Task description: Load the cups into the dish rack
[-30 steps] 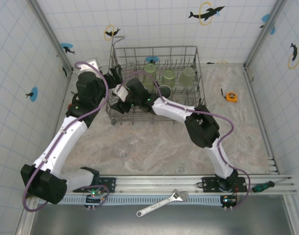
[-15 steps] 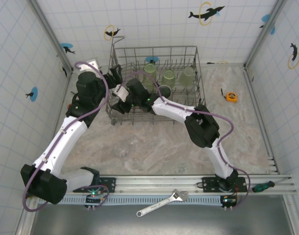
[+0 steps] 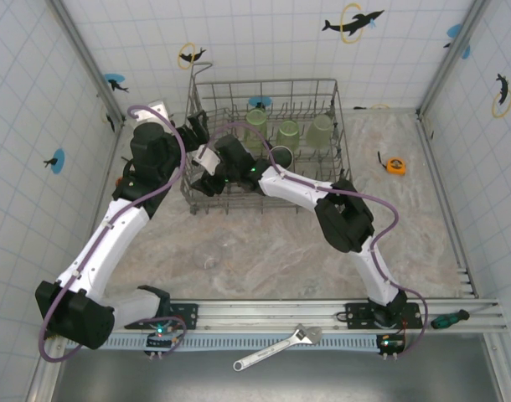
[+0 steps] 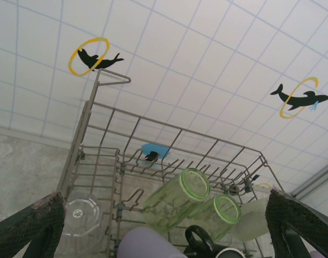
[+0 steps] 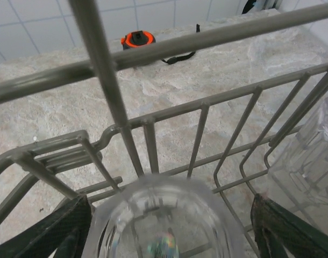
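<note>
The grey wire dish rack [image 3: 332, 109] stands at the back of the table. Three green cups [image 3: 288, 131] and a black mug [image 3: 281, 157] lie in it. My right gripper [image 3: 212, 174] reaches into the rack's front left corner. In the right wrist view a clear cup [image 5: 164, 215] sits between its spread fingers [image 5: 45, 231], with a small gap on the right side. My left gripper [image 3: 197, 130] hovers open at the rack's left wall, holding nothing. Its view takes in three green cups [image 4: 177, 201], my right arm's purple hose, the black mug [image 4: 204, 242] and a clear cup [image 4: 80, 215].
Another clear cup [image 3: 209, 255] lies on the table in front of the rack. A further clear cup [image 5: 314, 156] rests in the rack beside my right gripper. An orange tape measure [image 3: 395, 166] lies right of the rack. A wrench [image 3: 276, 347] and a screwdriver [image 3: 450, 318] lie by the front rail.
The right gripper's jaws have widened a little around the clear cup. Neither arm has visibly shifted.
</note>
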You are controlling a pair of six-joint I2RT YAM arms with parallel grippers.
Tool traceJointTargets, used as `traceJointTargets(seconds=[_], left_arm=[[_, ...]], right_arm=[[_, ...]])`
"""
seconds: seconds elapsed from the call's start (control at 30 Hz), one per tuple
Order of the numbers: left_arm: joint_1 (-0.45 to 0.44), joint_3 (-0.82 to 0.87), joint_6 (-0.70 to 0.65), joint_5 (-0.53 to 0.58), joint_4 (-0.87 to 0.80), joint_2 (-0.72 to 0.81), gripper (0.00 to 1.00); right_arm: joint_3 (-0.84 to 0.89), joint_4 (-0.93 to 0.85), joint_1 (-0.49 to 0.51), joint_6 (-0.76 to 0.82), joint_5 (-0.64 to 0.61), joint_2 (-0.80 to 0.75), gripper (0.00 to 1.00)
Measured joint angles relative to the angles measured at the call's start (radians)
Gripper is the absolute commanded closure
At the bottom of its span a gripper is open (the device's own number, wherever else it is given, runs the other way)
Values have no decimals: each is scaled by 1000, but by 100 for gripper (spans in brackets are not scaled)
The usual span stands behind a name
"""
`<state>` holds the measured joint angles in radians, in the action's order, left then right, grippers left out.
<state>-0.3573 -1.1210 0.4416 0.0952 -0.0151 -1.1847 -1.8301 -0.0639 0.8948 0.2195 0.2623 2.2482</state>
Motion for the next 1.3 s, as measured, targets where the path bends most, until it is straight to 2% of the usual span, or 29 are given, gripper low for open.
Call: traceJointTargets(seconds=[0.13,0.17,0.57,1.03,1.3], left_arm=[[0,0,0,0,0,0,2],[0,0,0,0,0,0,2],[6,0,0,7,0,0,2],[6,0,0,19,0,0,2],[6,0,0,22,0,0,2]], right_arm=[[-1,-7,0,-5,-8,0,12],[-1,-8,0,-8,-10,0,0],[28,-5,14,-71,-25,41,1],[51,37,5,-154,-13,-13,1],[51,18,5,-144,-30,-64,1]])
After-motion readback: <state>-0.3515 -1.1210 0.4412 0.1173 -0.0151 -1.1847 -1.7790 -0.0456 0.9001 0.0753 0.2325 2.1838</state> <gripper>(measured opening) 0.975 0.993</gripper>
